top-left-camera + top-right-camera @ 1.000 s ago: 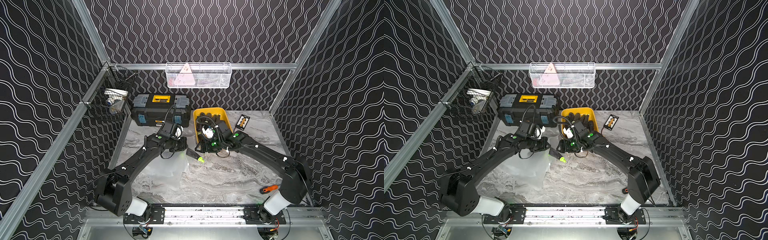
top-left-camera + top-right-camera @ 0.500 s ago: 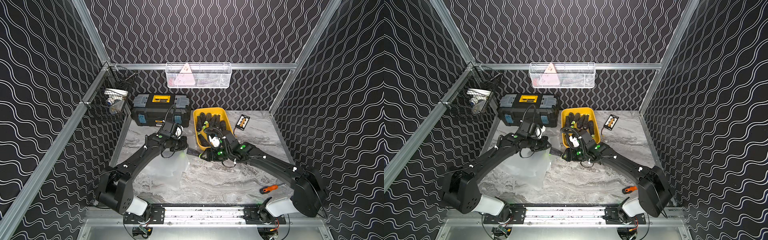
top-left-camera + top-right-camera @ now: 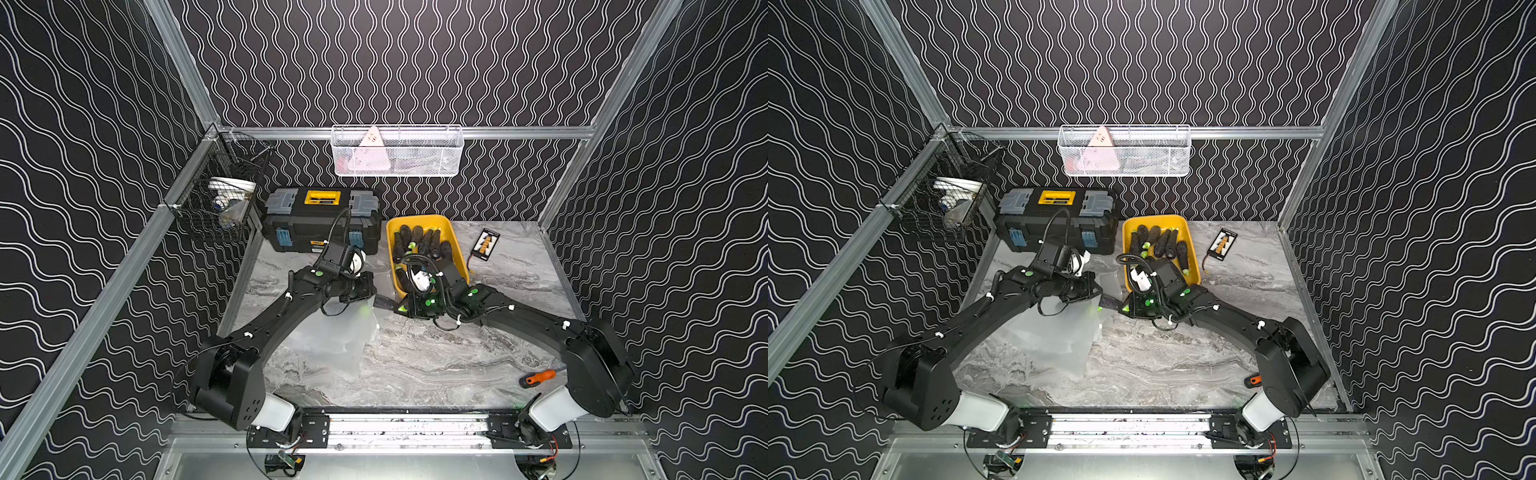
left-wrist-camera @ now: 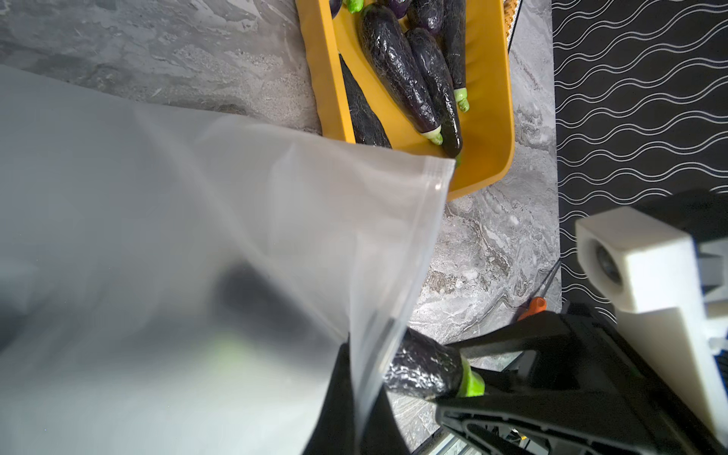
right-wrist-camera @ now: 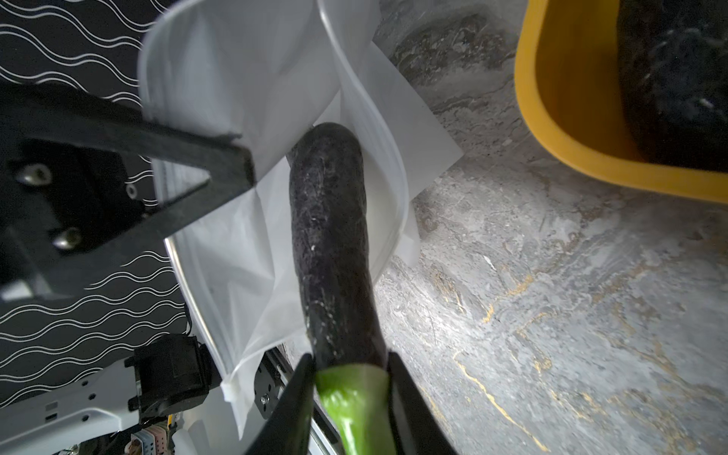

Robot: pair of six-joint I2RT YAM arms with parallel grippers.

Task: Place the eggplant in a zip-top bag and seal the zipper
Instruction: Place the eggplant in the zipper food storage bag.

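A dark purple eggplant (image 5: 331, 236) with a green stem sticks out of my right gripper (image 5: 348, 362), which is shut on its stem end. The eggplant's tip reaches into the open mouth of the translucent zip-top bag (image 5: 244, 78). My left gripper (image 4: 354, 394) is shut on the bag's rim and holds that edge up. In both top views the bag (image 3: 332, 336) (image 3: 1054, 336) lies on the marble table, with the left gripper (image 3: 372, 291) and right gripper (image 3: 401, 307) facing each other and the eggplant (image 3: 384, 303) between them. The left wrist view shows the eggplant (image 4: 425, 366) just past the rim.
A yellow tray (image 3: 419, 219) with several more eggplants stands right behind the right wrist. A black toolbox (image 3: 320, 224) sits behind the left gripper. An orange-handled screwdriver (image 3: 540, 377) lies front right and a small board (image 3: 485, 245) back right. Wire baskets hang on the walls.
My right arm has come down a little to the eggplant, which already had its tip at the bag's mouth. The left arm has stayed where it was, holding the bag.
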